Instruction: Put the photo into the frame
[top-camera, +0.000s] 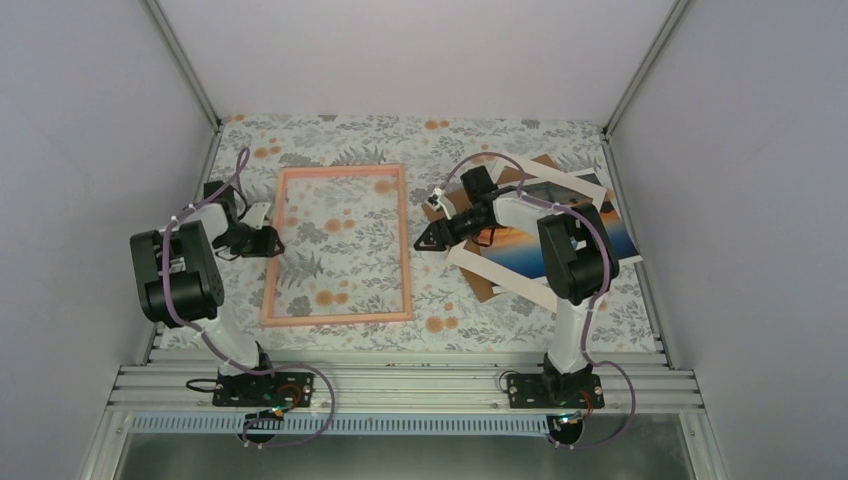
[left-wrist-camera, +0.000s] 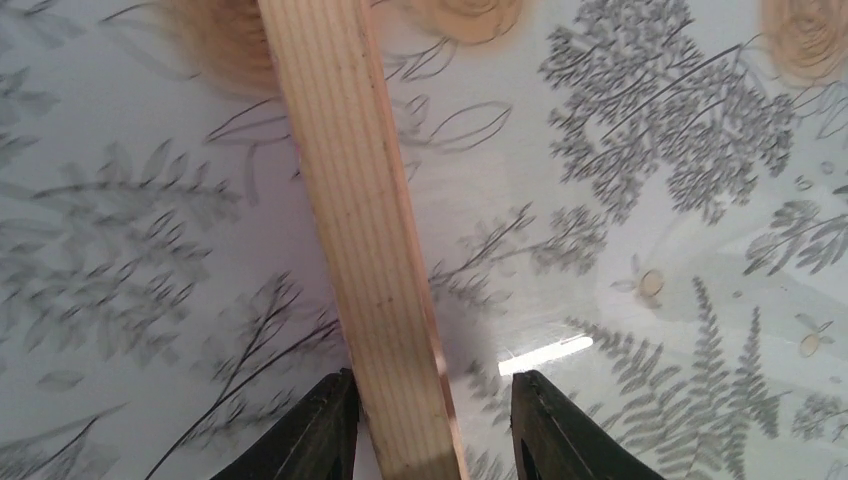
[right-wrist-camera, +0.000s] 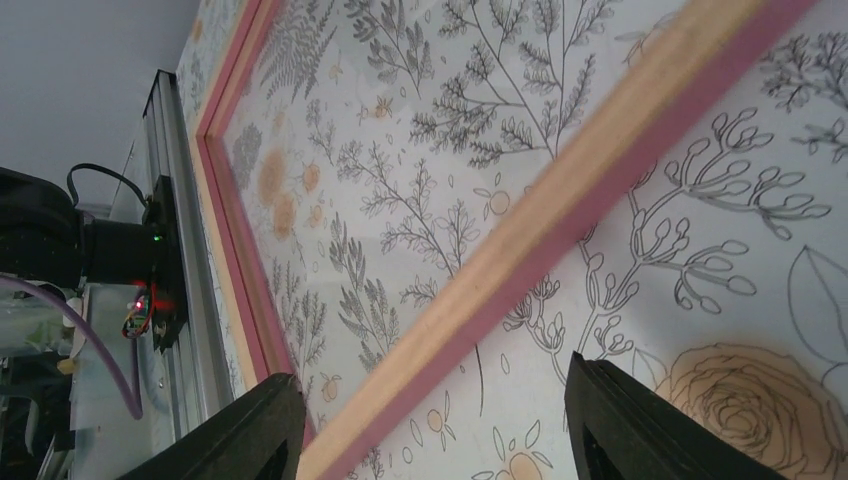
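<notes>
The pink-orange frame (top-camera: 340, 171) lies flat on the floral cloth, left of centre. My left gripper (top-camera: 277, 240) is open at the frame's left rail. In the left wrist view the wooden rail (left-wrist-camera: 360, 200) runs between the fingers, close against the left finger, and the gripper (left-wrist-camera: 430, 385) straddles it. My right gripper (top-camera: 419, 243) is partly open over the frame's right rail (right-wrist-camera: 600, 170), which crosses between its fingers (right-wrist-camera: 430, 372). The sunset photo (top-camera: 515, 252) lies at the right, partly hidden under my right arm.
The photo lies under a white mat border (top-camera: 500, 278), which lies over a brown board (top-camera: 482, 288) near the right wall. Grey walls and metal posts enclose the table. A metal rail (top-camera: 400, 385) runs along the near edge by the arm bases.
</notes>
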